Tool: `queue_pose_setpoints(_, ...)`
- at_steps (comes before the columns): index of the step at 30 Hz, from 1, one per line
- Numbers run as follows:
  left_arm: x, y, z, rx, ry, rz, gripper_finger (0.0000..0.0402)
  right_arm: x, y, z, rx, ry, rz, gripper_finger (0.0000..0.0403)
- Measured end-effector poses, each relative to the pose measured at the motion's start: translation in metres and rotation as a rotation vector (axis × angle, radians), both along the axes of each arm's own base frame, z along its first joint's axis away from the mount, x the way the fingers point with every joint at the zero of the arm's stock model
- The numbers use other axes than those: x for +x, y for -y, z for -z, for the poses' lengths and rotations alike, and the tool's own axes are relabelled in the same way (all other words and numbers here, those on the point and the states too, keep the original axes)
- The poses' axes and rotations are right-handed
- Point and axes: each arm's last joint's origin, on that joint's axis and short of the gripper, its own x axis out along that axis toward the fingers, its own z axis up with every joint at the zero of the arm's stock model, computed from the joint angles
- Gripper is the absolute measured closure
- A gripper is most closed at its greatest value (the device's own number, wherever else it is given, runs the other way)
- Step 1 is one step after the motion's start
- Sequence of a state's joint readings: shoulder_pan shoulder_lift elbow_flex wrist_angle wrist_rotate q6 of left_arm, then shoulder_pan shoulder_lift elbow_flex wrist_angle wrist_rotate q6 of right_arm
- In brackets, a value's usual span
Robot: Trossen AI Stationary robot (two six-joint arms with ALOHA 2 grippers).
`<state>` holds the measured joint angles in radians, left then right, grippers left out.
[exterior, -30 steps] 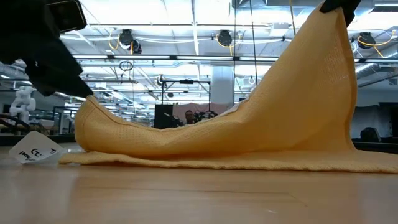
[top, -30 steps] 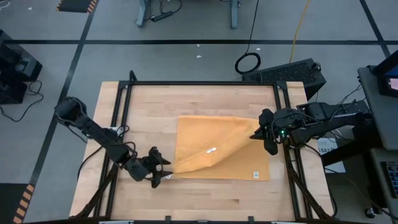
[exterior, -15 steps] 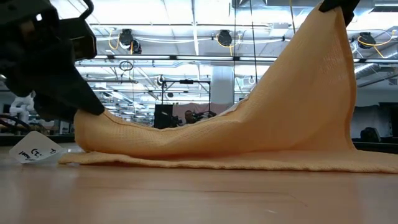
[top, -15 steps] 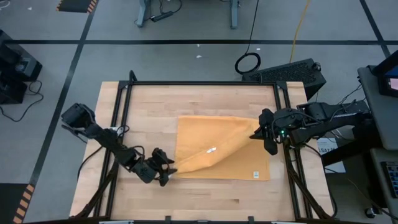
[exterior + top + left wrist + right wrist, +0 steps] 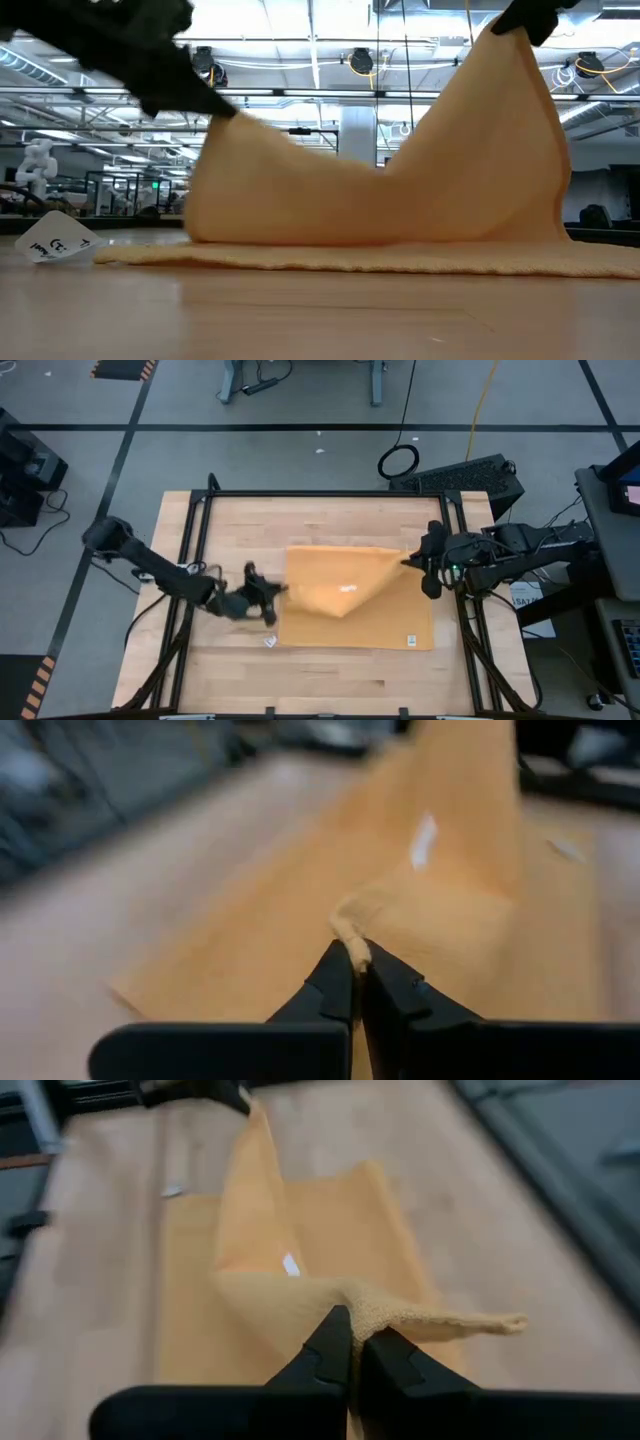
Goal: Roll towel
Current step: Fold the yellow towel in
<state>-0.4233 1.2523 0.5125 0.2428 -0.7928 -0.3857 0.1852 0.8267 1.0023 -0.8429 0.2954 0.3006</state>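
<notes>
nearest the low camera, bare light wooden table top point(image 5: 320, 310); a small flat white tag with dark writing lies on it, apart from the cloth.

next: soft mustard-yellow woven towel point(image 5: 400, 210). its lower layer lies flat on the table, roughly centred and toward the right side in the high view. two corners of the upper layer are raised, so the cloth hangs as a sagging tent between them. a small white tag point(image 5: 409, 641) sits near the front right edge of the flat layer.

left gripper point(image 5: 274, 591): at the towel's left edge, fingers pinched together on a small nub of raised corner (left wrist view, point(image 5: 350, 952)). the bite looks thin, only the tip of the fabric.

right gripper point(image 5: 412, 564): farther back, at the towel's right edge, jaws closed on the other raised corner, held high over the table (right wrist view, point(image 5: 350, 1320)).

judgement: the step in hand appears to be a fold of the lifted edge, making a narrower strip before rolling. task looks early, no roll formed yet.

to do it well:
- keep both corners at a matched height and pace, so the carried edge lands parallel to the resting edge.
- hold light tension between the grippers to take out the sag.
- watch the left pinch; it could slip under pull.
- lower before letting go, so the edge does not flop askew.
</notes>
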Motion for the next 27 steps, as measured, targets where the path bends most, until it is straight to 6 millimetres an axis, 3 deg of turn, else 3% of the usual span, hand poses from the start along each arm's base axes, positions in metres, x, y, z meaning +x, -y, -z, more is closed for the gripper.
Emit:
queue_pose_setpoints(8, -0.023, -0.059, -0.091, 0.365, 0.315, -0.103, 0.0394, -0.023, 0.011, -0.015, -0.194, 0.119, 0.104, 0.0403)
queue_pose_setpoints(12, -0.041, -0.079, -0.119, 0.414, 0.406, -0.122, 0.0394, -0.032, 0.016, -0.025, -0.227, 0.206, 0.148, 0.0403)
queue_pose_setpoints(17, -0.042, -0.087, -0.113, 0.325, 0.366, 0.004, 0.0394, -0.039, 0.017, -0.026, -0.177, 0.231, 0.143, 0.0403)
queue_pose_setpoints(27, -0.034, -0.075, -0.087, 0.178, 0.19, 0.209, 0.0395, -0.042, 0.012, -0.022, 0.023, 0.212, 0.036, 0.0403)
